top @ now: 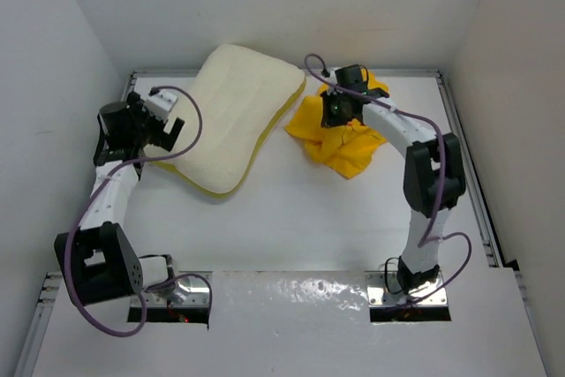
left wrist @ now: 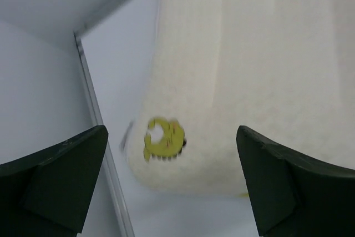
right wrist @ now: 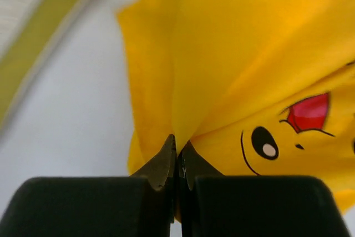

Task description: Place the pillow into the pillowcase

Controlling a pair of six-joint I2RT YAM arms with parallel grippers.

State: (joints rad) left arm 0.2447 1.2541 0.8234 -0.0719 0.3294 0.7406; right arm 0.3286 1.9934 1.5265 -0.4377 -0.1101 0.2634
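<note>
Desk: Jaws first. How do they stand on the right gripper (right wrist: 177,151)?

Operator: Clenched. In my right wrist view both tips meet on a pinched fold of the pillowcase (right wrist: 249,54). Yellow cloth spreads away from that pinch, and the printed face (right wrist: 288,131), with a red open mouth and one black eye, lies just right of the tips. At upper left I see the yellow-green edge band (right wrist: 47,31) of the pillow (top: 238,116).

Desk: And the left gripper (left wrist: 171,131)?

Operator: Released. Its two dark fingers (left wrist: 55,181) stand wide apart with nothing between them. The pillow lies beyond them, and its small yellow emblem (left wrist: 162,139) is near the corner facing the gripper. I cannot tell whether either finger touches the fabric.

Desk: Where do both things lie on the table (top: 291,218)?

Operator: Top view: the pillow lies aslant at far left, with the left gripper at its left edge. The pillowcase is a crumpled heap at far centre-right, under the right gripper and just beside the pillow's right corner. I cannot tell whether they touch there. The pillow is wholly outside the pillowcase.
</note>
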